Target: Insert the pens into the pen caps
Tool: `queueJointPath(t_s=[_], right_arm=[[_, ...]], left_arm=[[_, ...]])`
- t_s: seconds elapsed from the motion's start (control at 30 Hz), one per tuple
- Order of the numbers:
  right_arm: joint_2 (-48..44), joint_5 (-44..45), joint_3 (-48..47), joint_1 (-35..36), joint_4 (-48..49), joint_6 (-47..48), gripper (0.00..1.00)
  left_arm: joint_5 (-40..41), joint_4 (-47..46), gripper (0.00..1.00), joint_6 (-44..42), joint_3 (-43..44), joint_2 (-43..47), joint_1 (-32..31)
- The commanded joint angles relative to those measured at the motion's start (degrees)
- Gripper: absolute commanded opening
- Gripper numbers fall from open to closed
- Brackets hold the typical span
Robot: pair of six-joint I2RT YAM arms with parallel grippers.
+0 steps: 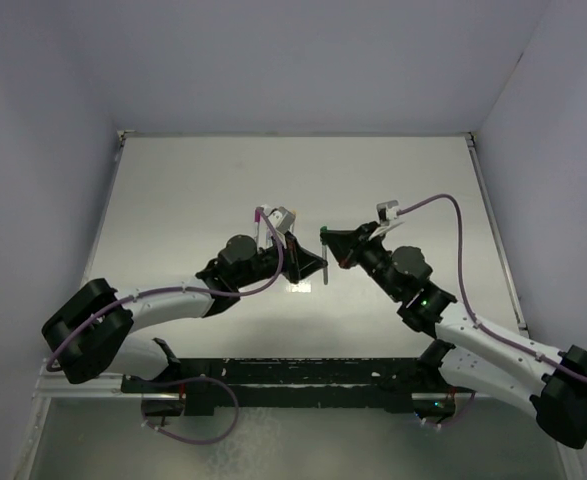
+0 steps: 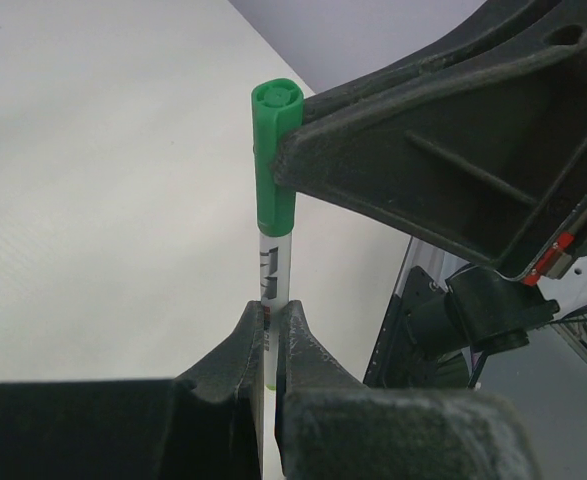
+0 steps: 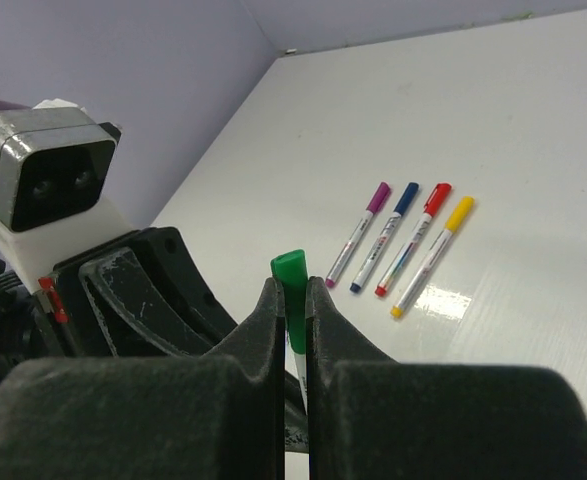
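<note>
A pen (image 2: 276, 265) with a pale barrel stands between my two grippers above the middle of the table, and a green pen cap (image 2: 273, 155) sits over its far end. My left gripper (image 2: 273, 315) is shut on the barrel. My right gripper (image 3: 292, 300) is shut on the green cap (image 3: 291, 268), with the white barrel (image 3: 300, 362) showing just below it. From above, the left gripper (image 1: 311, 265) and right gripper (image 1: 329, 240) meet tip to tip around the pen (image 1: 325, 262). Several capped pens lie side by side on the table: purple (image 3: 358, 235), blue (image 3: 385, 238), red (image 3: 413, 240) and yellow (image 3: 433, 257).
The white table (image 1: 193, 200) is boxed in by pale purple walls at the back and on both sides. A black rail (image 1: 293, 385) holding the arm bases runs along the near edge. The left wrist camera block (image 3: 43, 180) sits close to my right fingers.
</note>
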State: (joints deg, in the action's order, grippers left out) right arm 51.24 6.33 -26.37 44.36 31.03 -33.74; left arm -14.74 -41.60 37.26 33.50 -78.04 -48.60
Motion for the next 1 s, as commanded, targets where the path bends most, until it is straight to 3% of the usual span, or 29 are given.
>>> queueJointPath(t_s=[0.0,0.23,0.4,0.7,0.83,0.97], right_arm=[[3.53,-8.26,2.28,5.96,-15.98,-0.51,0.00],[2.96,-4.85,0.74,6.71,-17.06,0.18,0.00],[2.56,2.47,-5.36,6.71,-23.39,1.81,0.01],[-3.77,14.11,-16.14,6.71,-30.94,9.05,0.35],[-10.02,19.40,-16.00,6.71,-32.77,9.12,0.73],[-15.09,25.02,-16.00,6.71,-39.18,6.56,0.81]], left_arm=[[10.97,-21.33,0.00,-0.96,4.40,5.06,4.54],[11.01,-18.62,0.00,-1.18,2.73,6.27,4.94],[10.80,-12.37,0.00,-0.97,0.73,7.40,4.95],[15.97,15.21,0.00,-0.85,4.73,3.52,4.96],[18.21,21.05,0.00,-2.71,10.43,-1.49,4.97],[20.05,27.70,0.00,-5.79,18.39,-8.02,4.94]])
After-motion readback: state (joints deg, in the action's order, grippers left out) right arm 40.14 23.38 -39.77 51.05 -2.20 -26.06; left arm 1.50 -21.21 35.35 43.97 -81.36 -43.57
